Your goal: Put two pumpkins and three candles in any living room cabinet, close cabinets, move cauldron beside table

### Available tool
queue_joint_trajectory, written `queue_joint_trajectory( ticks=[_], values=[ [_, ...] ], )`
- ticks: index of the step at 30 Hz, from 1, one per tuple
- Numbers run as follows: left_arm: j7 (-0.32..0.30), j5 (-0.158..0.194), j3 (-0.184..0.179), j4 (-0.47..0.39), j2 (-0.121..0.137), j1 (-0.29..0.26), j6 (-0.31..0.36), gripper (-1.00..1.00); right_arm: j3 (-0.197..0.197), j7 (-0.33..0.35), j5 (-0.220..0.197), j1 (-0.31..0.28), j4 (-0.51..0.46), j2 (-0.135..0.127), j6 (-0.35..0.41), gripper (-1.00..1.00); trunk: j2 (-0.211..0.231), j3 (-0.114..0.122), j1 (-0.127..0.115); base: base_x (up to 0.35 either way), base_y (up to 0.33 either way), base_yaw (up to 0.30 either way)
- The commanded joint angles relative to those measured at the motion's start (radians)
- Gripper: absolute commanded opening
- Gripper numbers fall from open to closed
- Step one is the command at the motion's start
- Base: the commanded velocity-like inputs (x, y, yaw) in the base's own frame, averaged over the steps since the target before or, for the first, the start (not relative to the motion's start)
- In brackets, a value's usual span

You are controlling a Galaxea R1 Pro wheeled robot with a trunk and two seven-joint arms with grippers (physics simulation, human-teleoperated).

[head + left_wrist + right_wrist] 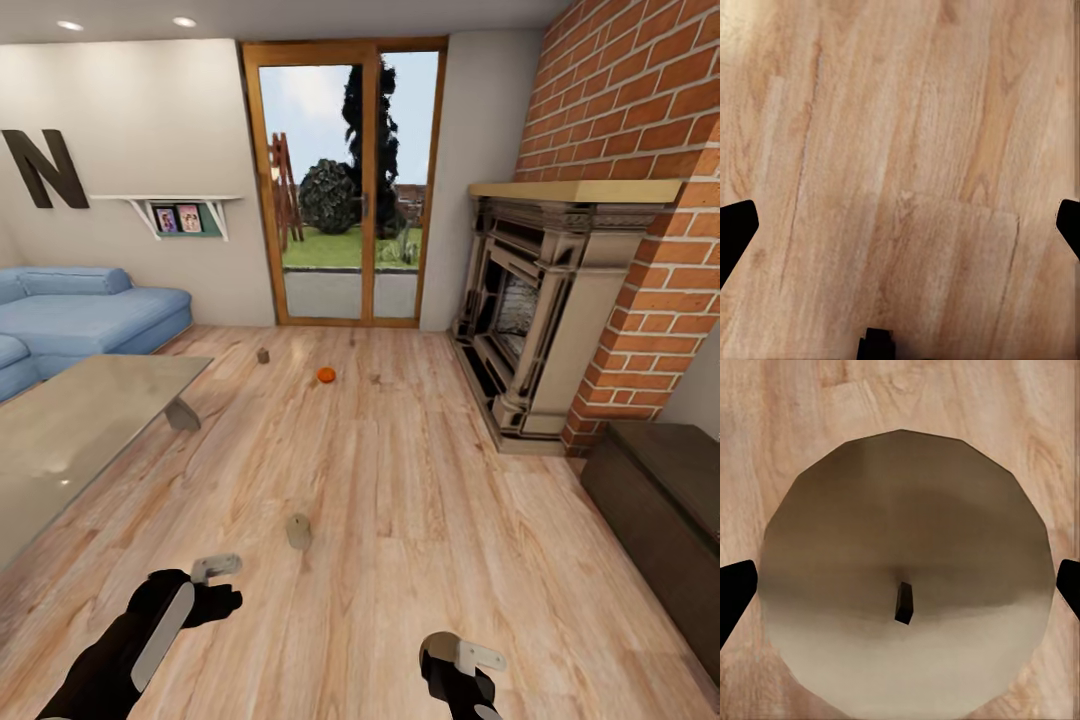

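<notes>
**Candle under our right gripper**

Here we look down the right wrist at a candle (904, 585), wick up, centred between the spread fingertips of the right gripper (900, 585), untouched. Our left gripper (900, 225) hangs open over bare floor (870, 112). Another candle (299, 531) stands mid-floor, a third (263, 355) and a pumpkin (326, 375) lie nearer the door (345, 180). The table (70, 440) sits left, the cabinet (665, 510) right.

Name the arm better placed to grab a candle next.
Right: a candle sits centred between the right claw's open fingers, while the left claw faces bare floor.
</notes>
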Motion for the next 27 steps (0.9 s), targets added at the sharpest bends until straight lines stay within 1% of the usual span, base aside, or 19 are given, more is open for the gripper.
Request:
queue_joint_trajectory(
  ticks=[1, 7, 23, 27],
  values=[
    [0.010, 0.010, -0.007, -0.001, 0.001, -0.001, 0.003, 1.00, 0.009, -0.005, -0.007, -0.001, 0.001, 0.000, -0.004, -1.00, -0.001, -0.001, 0.000, 0.027, -0.237, 0.000],
    [0.010, 0.010, -0.018, -0.001, 0.001, -0.001, 0.003, 1.00, 0.009, -0.005, -0.007, -0.001, 0.002, 0.000, -0.004, -1.00, -0.001, -0.001, 0.000, 0.082, -0.172, 0.000],
    [0.010, 0.010, -0.019, -0.001, 0.001, -0.001, 0.002, 1.00, 0.009, -0.008, -0.007, -0.001, 0.000, 0.000, -0.004, -1.00, -0.001, -0.001, 0.000, 0.108, -0.100, 0.000],
    [0.010, 0.010, -0.029, -0.001, 0.001, -0.001, 0.002, 1.00, 0.010, -0.008, -0.005, -0.001, 0.000, 0.000, -0.002, -1.00, -0.001, -0.001, 0.000, 0.096, -0.101, 0.000]
  ],
)
